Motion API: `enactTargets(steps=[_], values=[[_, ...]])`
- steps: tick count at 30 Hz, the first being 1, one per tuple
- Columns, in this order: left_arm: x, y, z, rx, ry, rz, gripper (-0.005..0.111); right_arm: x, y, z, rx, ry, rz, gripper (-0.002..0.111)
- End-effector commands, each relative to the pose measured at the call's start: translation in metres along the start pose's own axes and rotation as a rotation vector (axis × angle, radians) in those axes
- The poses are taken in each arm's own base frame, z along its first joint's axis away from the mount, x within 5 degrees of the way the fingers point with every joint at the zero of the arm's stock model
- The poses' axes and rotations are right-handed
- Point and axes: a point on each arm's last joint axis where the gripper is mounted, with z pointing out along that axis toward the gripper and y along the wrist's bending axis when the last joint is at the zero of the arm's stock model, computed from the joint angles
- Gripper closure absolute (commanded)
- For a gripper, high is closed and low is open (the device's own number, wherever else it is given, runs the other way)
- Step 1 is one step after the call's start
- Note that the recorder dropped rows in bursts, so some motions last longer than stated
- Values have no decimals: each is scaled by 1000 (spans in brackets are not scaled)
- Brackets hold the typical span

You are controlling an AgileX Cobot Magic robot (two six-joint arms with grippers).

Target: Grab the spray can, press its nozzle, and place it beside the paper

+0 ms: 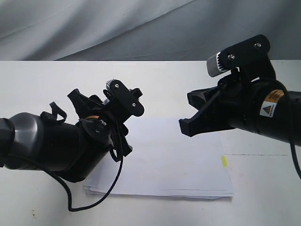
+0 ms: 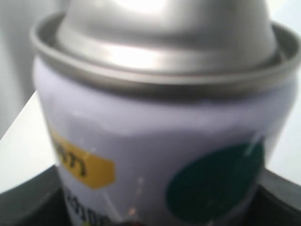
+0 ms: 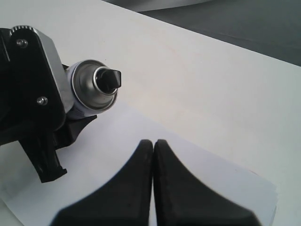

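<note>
While the left gripper (image 1: 106, 98) pinches the spray can (image 2: 155, 141) round its label, it sits left of centre in the exterior frame, over the left edge of the paper (image 1: 178, 160). The can is hidden there behind the wrist camera (image 1: 124, 96). Nozzle (image 3: 109, 79): black, on the can's top, nothing touching it. Right gripper (image 3: 153, 143): fingers pressed together, centre-right, over the paper, apart from the can.

Warning-triangle sticker (image 1: 268, 108) on right arm (image 1: 244, 120); spray can (image 2: 155, 155) lettering blurred.
</note>
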Motion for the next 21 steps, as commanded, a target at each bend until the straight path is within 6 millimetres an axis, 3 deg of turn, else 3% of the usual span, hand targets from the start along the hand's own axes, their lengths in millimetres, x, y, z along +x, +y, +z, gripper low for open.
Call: enactTargets(steps=[1,8,14,21], values=[[-8,0,-3,4,-45,27,107,-3,1,0,-2,-11,-5,108],[-8,-4,-3,42,-50,49,107,-3,1,0,-2,-13,-5,108],[-8,-4,-3,46,-51,55,107,-15,-1,-1,14,-149,-2,108],[-8,-4,-3,47,-51,80,107,-17,-1,-2,9,-166,89,108]])
